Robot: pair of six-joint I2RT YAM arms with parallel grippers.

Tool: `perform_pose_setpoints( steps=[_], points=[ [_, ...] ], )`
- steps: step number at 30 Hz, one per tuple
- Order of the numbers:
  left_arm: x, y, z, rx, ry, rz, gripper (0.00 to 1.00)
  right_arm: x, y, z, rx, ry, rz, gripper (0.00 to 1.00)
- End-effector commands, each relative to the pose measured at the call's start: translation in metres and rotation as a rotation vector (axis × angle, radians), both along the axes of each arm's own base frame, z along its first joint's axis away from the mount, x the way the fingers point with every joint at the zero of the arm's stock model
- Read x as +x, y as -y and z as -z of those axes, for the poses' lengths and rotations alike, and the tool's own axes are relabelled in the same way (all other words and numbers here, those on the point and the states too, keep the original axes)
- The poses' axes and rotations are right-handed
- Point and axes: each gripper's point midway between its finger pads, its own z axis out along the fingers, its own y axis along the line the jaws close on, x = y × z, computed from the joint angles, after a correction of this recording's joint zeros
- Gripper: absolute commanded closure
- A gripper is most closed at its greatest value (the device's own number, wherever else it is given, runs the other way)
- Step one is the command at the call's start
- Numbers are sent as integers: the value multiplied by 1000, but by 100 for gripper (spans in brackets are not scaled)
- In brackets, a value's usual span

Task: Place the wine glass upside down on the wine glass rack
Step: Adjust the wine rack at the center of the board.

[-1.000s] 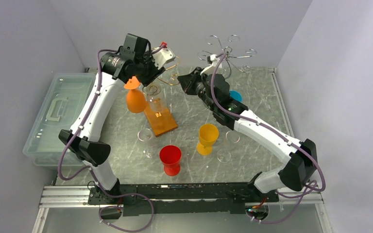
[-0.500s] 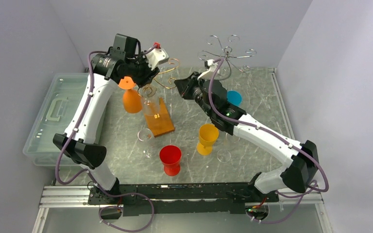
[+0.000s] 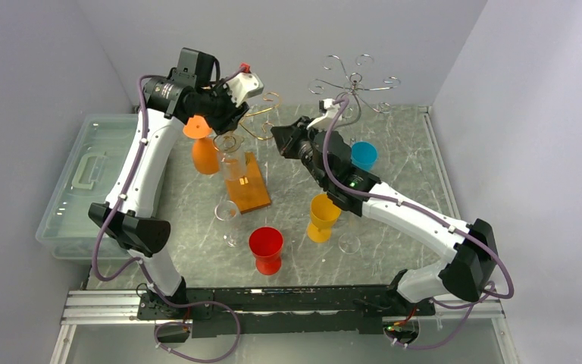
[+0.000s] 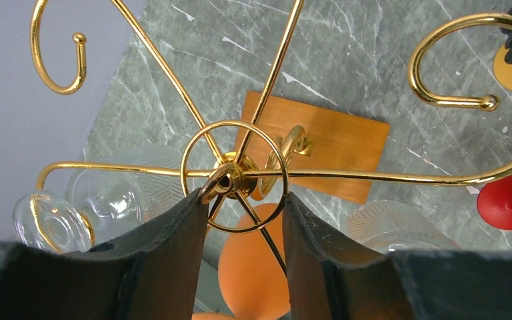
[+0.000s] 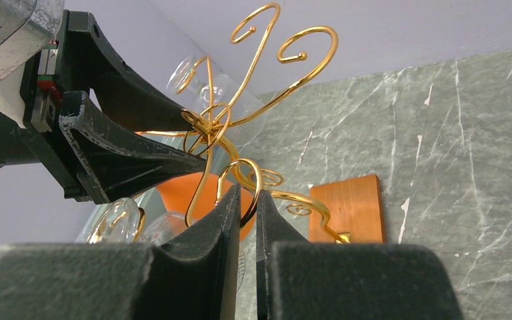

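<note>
The gold wine glass rack (image 3: 261, 125) on its wooden base (image 3: 250, 188) stands at the table's back middle, leaning. My left gripper (image 3: 229, 120) is part open around the ring (image 4: 235, 175) at the rack's top, one finger on each side. My right gripper (image 3: 276, 135) is shut on a curled gold arm (image 5: 243, 180) of the rack. An orange wine glass (image 3: 205, 154) hangs foot up under the rack's left side; its bowl (image 4: 253, 267) shows below my left fingers. Clear glasses (image 4: 117, 197) hang on other arms.
A silver wire rack (image 3: 355, 82) stands at the back right, with a blue glass (image 3: 364, 154) next to it. Yellow (image 3: 323, 214) and red (image 3: 266, 247) glasses and clear glasses (image 3: 226, 214) stand in front. A plastic bin (image 3: 83, 182) lies at the left.
My left gripper has drawn the rack's top, with the orange glass, a little to the left. My right gripper has shifted left along with the rack.
</note>
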Motion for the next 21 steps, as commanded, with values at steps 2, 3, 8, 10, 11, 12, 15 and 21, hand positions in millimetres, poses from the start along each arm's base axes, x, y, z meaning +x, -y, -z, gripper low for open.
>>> perform_pose_setpoints(
  steps=[2,3,8,10,11,12,15,21],
  points=[
    [85,-18,-41,-2,311,-126,52,-79,-43,88,-220,-197,-318,100],
    [83,-17,-42,-8,310,-119,52,-80,-44,89,-225,-200,-322,100],
    [68,-14,-45,-23,313,-72,52,-68,-27,70,-274,-161,-265,79],
    [63,-13,-43,-21,310,-55,52,-60,-16,53,-265,-134,-246,69],
    [61,-13,-42,-18,309,-50,52,-55,-10,44,-262,-122,-239,63],
    [60,-14,-41,-14,307,-45,52,-49,-2,36,-259,-114,-226,59],
    [58,-14,-37,-10,300,-39,52,-37,14,13,-259,-86,-213,54],
    [56,-12,-37,-18,294,-32,53,-5,33,-20,-257,-51,-209,54]
  ],
)
